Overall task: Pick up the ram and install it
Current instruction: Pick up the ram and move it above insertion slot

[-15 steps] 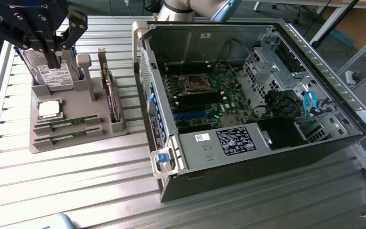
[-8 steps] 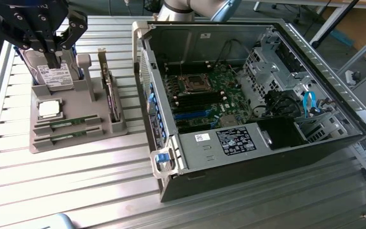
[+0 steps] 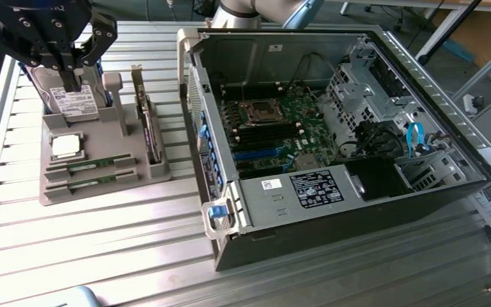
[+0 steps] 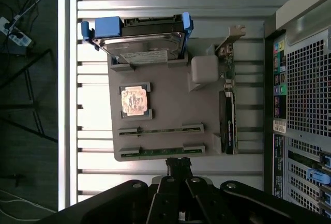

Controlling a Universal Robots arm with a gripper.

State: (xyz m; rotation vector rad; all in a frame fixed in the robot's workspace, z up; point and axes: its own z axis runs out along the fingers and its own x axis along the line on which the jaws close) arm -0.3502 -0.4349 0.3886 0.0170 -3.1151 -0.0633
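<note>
Bright, diffuse light is filling the scene. The ribbed silver metal table [image 3: 100, 243] is throwing pale glare, and in the wrist view it is washing out white beside the grey plastic holder tray [image 4: 165, 105]. The open black computer case [image 3: 331, 220] is shading its own interior. The dark floor [image 4: 26, 131] is lying dim.

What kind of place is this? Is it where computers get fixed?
Probably a workshop or lab where a robot puts computers together. An open computer case lies on a ribbed metal table, a grey tray beside it holds loose parts, and a robot gripper hangs above that tray.
</note>
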